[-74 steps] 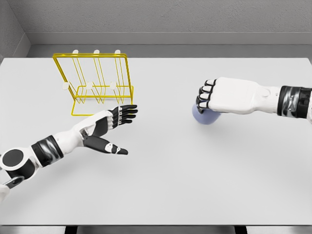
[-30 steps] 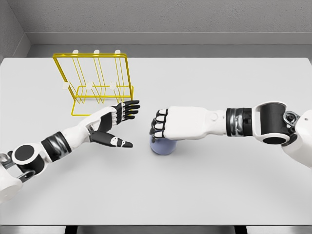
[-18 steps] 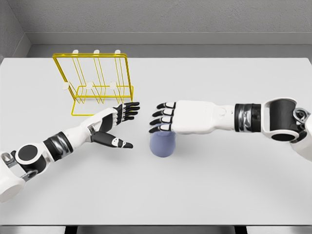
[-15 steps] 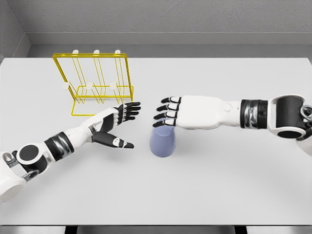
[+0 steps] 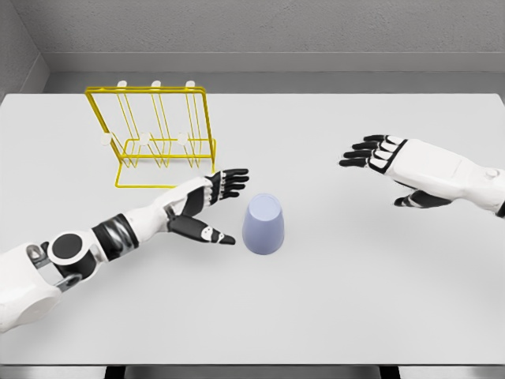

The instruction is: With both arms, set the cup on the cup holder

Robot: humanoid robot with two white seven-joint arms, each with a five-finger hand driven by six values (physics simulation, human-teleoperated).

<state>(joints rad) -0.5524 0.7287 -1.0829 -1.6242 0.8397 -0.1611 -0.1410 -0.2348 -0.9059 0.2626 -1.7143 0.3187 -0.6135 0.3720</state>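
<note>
Since the frame half a second earlier, the right hand [image 5: 394, 162] has let go of the cup [image 5: 263, 225] and pulled back to the right side of the table [image 5: 355, 300]. It now hangs well apart from the cup, fingers spread and holding nothing. In the same interval the left hand [image 5: 207, 205] has advanced to the right. Its fingertips now reach just beside the cup's left wall, and its thumb points at the cup's lower left side. Contact cannot be confirmed; a narrow gap appears to remain.

The cup stands alone on the table near the middle, slightly right of centre. It appears to stand mouth down, its narrower end uppermost. It is upright and free of both hands.

The cup holder [image 5: 154, 134], a yellow wire rack with white-tipped pegs, stands at the far left of the table. It lies beyond the left hand, apart from the cup.

Judgement: the transfer between arms is at its midpoint. The right arm has delivered the cup into the left arm's reach and released it. The left hand is open, fingers extended and thumb splayed, in a pre-grasp posture.

The next step calls for the left hand to close around the cup's wall. The cup tapers upward, so a high grip may slip.
</note>
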